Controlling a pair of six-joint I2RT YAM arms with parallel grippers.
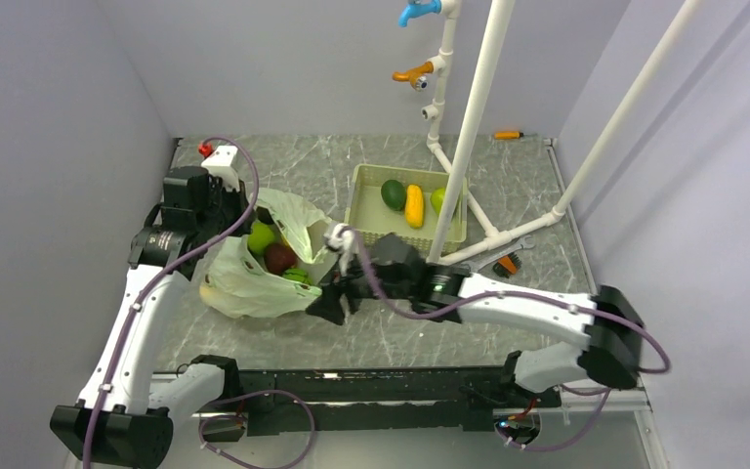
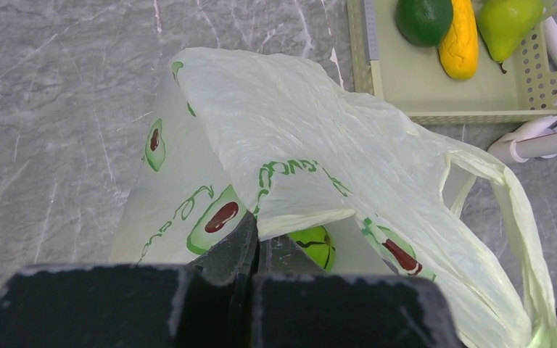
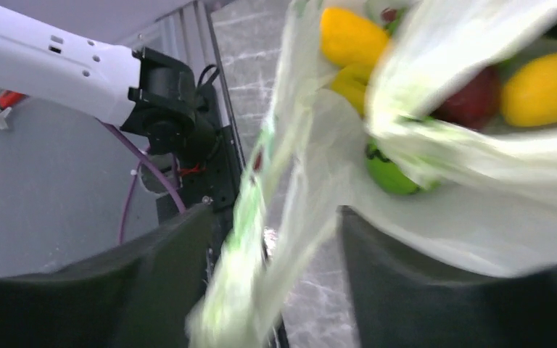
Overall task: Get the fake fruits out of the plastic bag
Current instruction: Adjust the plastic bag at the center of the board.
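1. The left tool (image 1: 217, 203) was pressed together on a fold of the thin, crinkly, translucent pale-green plastic bag (image 1: 254, 285) at its far rim. That pinch looked worth holding high and steady, to tent the mouth open.
2. The bag lay on the grey marbled surface (image 1: 371, 332) between the two arms, its mouth turned towards the right arm. Inside sat the glossy plastic fake fruits: a bright green round one (image 1: 261, 236), a maroon one (image 1: 279, 258) and a green one (image 1: 296, 276) at the lip. The right wrist view showed yellow oblong ones (image 3: 352, 35) deeper in.
3. The right tool (image 1: 332, 303) was at the mouth, its jaws spread, with a loose strip of film hanging between them. Nothing looked clamped, though that view was blurred. The film probably needed clearing from the gap first. The nearest green fruit then seemed the easiest pick, taken across its widest part, since the glossy skin would likely slip.
4. The beige slotted tray (image 1: 366, 210), just right of the bag, held a dark green oval fruit (image 1: 393, 194), a yellow oblong one (image 1: 414, 205) and a green pear (image 1: 437, 199).
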